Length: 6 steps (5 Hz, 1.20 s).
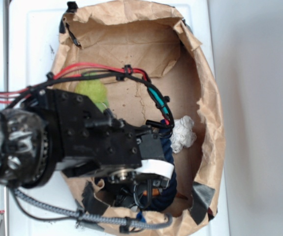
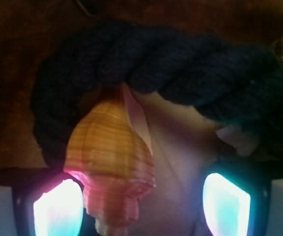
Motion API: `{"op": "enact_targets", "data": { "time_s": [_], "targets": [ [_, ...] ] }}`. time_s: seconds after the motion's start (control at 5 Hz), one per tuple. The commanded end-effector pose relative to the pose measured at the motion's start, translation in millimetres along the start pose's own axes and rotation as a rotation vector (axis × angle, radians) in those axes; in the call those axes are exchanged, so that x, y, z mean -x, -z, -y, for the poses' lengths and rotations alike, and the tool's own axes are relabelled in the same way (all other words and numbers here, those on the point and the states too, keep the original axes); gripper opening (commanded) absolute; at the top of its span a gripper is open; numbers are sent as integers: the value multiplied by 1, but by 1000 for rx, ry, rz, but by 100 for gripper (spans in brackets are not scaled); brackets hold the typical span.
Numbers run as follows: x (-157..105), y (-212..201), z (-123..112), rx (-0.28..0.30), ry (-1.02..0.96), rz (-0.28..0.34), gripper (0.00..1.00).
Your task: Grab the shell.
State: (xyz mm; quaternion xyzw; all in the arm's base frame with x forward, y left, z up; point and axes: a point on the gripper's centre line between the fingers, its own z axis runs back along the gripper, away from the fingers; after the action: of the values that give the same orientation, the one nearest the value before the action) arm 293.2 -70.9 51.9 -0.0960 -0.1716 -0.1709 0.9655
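Shell (image 2: 112,164), small, tan-orange and ribbed, lies in the wrist view between the two glowing fingertip pads (image 2: 57,209) of the black robot hand (image 2: 141,206), nearer the left-hand pad and touching or nearly touching it, with its pointed spire toward the bottom edge of the picture. The hand is spread wide, a clear gap showing between the shell and the right-hand pad, so nothing is clamped. The shell's other, tapered end sits against the thick navy blue twisted rope (image 2: 171,69), which arches over it from left to right on brown paper.

From the exterior view the black arm reaches down into a crumpled brown paper bag (image 1: 207,98) lying on a white worktop (image 1: 259,118). The hand (image 1: 143,189) is low near the bag's lower edge, over the dark rope (image 1: 170,147); the shell is mostly hidden there. A white wrinkled paper wad (image 1: 183,132) lies just beside the rope, and a fuzzy yellow-green ball (image 1: 93,92) peeks out from behind the arm.
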Motion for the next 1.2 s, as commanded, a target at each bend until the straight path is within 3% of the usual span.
{"op": "enact_targets", "data": {
  "time_s": [0.0,0.2,0.4,1.0],
  "targets": [
    [-38,-4,7,-17,25,99,100],
    [-42,10,6,-27,9,64,100],
    [-42,8,3,-25,2,62,0],
    [-35,-11,-9,-26,-37,64,0]
  ]
}}
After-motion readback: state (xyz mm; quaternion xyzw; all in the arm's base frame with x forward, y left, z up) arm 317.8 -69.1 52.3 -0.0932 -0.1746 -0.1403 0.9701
